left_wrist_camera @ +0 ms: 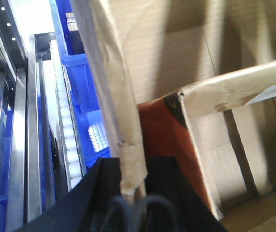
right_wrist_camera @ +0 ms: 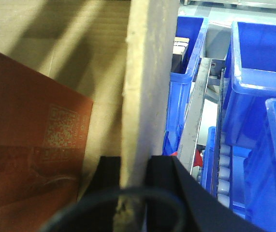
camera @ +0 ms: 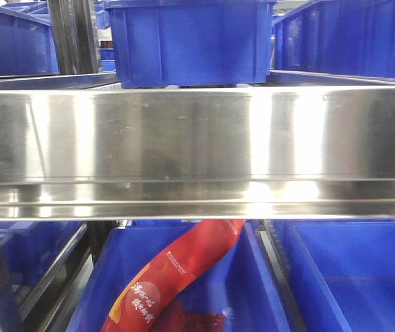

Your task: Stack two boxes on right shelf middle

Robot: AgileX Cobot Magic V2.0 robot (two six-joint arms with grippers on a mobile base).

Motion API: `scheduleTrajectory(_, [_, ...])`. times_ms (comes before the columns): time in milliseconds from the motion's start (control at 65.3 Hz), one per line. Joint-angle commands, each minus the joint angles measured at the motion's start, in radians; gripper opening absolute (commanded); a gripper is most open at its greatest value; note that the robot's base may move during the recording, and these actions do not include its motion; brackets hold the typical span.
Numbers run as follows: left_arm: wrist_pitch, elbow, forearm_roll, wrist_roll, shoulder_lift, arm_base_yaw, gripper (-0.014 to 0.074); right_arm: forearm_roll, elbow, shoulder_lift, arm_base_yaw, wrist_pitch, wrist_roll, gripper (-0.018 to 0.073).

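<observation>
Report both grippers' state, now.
Left gripper: shut on the cardboard box wall.
Right gripper: shut on a cardboard box wall.

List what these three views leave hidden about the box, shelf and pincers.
Front view: the shelf rail fills the frame and hides the surface behind it; no box or pincer shows.
Left wrist view: the frame cuts off the box held by the left pincer, so its base and support are unseen.
Right wrist view: the box wall covers the right pincer's inner pads.
Second box: the wrist views show only part of it.
</observation>
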Motion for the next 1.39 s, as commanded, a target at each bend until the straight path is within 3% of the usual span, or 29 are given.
scheduleTrajectory(0, [-0.018, -0.013, 0.036, 0.007, -0.014, 0.008, -0.0111, -0.049, -0.011, -0.013, -0.013, -0.082, -0.006, -0.0153])
scheduleTrajectory(1240, [-0.034, -0.013, 0.032, 0.007, -0.014, 0.008, -0.0111, -0.049, -0.011, -0.013, -0.013, -0.105, -0.006, -0.0153])
scheduleTrajectory(1378, [0.049, -0.013, 0.032, 0.007, -0.012, 0.008, -0.0111, 0.000, -0.011, -0.013, -0.013, -0.048, -0.006, -0.0153])
